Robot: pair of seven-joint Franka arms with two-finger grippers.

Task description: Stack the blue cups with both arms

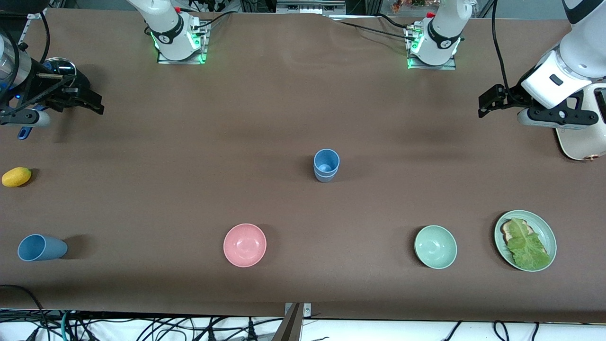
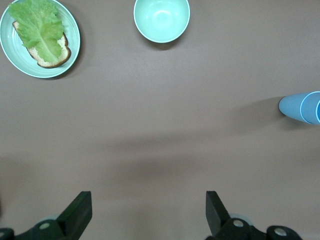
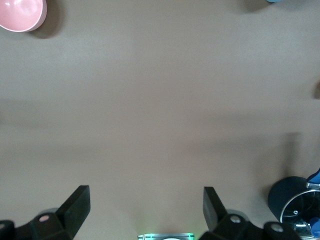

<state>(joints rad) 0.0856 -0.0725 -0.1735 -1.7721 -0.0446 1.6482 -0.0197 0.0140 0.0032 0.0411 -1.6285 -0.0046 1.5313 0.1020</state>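
Two blue cups [image 1: 326,165] stand upright, one nested in the other, at the middle of the table; they also show in the left wrist view [image 2: 302,106]. A third blue cup [image 1: 41,247] stands upright at the right arm's end, near the front camera; a sliver of it shows in the right wrist view [image 3: 279,1]. My left gripper [image 1: 483,106] [image 2: 147,210] is open and empty over bare table at the left arm's end. My right gripper [image 1: 97,105] [image 3: 146,207] is open and empty over bare table at the right arm's end.
A pink bowl [image 1: 245,245] [image 3: 20,12], a pale green bowl [image 1: 435,246] [image 2: 161,19] and a green plate [image 1: 549,232] [image 2: 72,35] with bread and lettuce stand near the front camera. A yellow fruit [image 1: 16,176], a dark pot [image 1: 59,66] [image 3: 295,205] and a cream appliance [image 1: 582,137] sit at the table's ends.
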